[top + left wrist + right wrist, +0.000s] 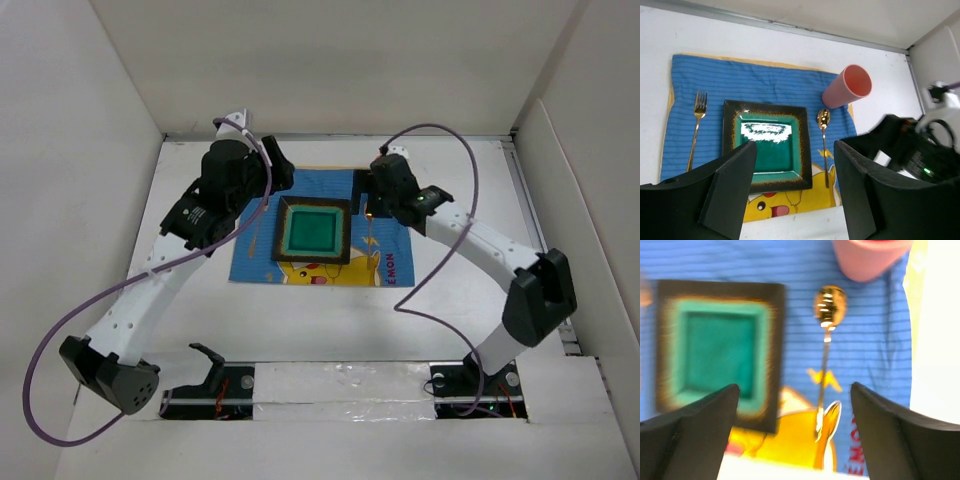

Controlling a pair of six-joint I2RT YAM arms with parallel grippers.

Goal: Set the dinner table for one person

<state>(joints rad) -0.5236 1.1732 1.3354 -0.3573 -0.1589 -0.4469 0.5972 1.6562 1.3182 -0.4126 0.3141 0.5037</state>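
Observation:
The white dinner table [330,320] carries a blue cartoon-print mat [255,255]. A square plate [314,230] with a dark rim and green centre sits on the mat. In the left wrist view a gold fork [695,135] lies left of the plate [765,106]. A gold spoon [824,145] lies right of it, and a pink cup [847,87] stands at the mat's far right corner. My left gripper [272,165] is open and empty above the mat's far left. My right gripper [364,190] is open and empty above the spoon [825,360]. The cup [870,260] is beyond it.
White walls enclose the table on three sides, with a raised panel [570,200] along the right. Purple cables [440,130] loop off both arms. The right arm [910,150] fills the right side of the left wrist view. The mat [870,340] ends near the table's right part.

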